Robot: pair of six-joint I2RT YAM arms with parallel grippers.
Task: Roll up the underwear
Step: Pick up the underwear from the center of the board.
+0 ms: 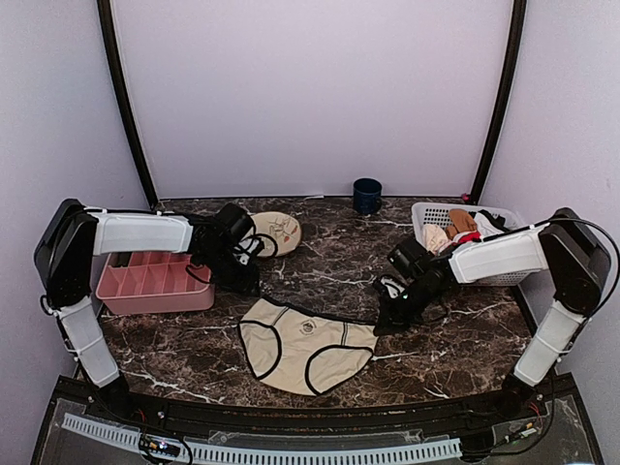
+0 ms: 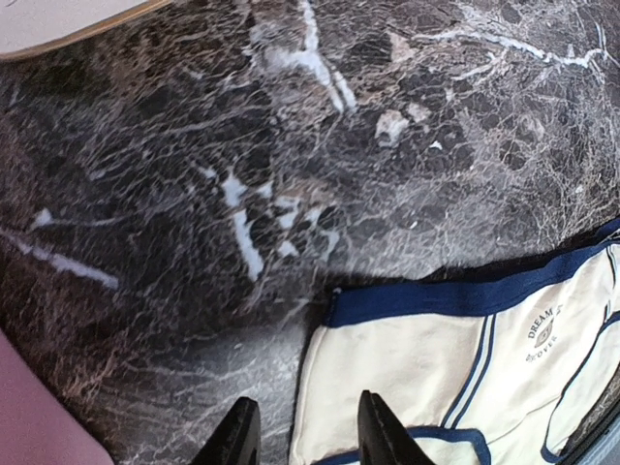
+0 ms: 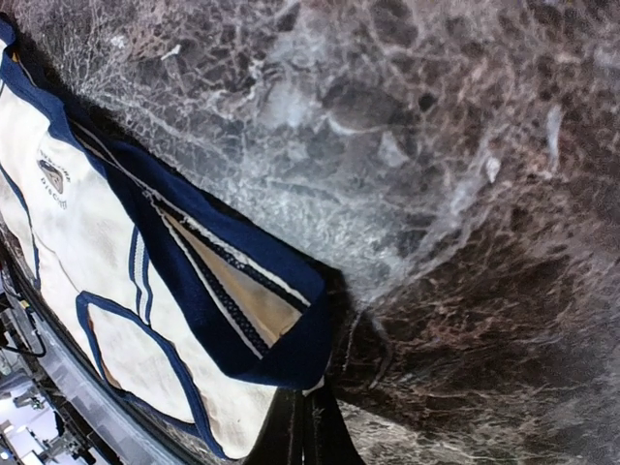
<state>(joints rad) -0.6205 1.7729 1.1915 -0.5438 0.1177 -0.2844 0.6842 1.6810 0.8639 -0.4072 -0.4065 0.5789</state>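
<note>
Cream fabric with dark trim, the underwear (image 1: 305,344) is lying spread flat on the marbled counter (image 1: 339,257), close to the middle of its near edge, with the waistband facing the far edge (a small printed logo is showing just below the band). The right gripper (image 1: 389,320) is reaching down at the waistband's right corner. Its fingers (image 3: 288,438) are pressing together on that corner, where the band is gaping and showing its inner layer. The left gripper (image 1: 248,281) is hanging over the waistband's left corner, fingers (image 2: 378,441) standing moderately apart and gripping nothing, one over fabric and one over bare marble. A pink tray (image 1: 155,283) is sitting by the left edge and a round plate (image 1: 279,231) towards the far edge. A dark cup (image 1: 367,195) is standing at the far edge, and a white basket (image 1: 504,276) of clothes is filling the far right corner.
</note>
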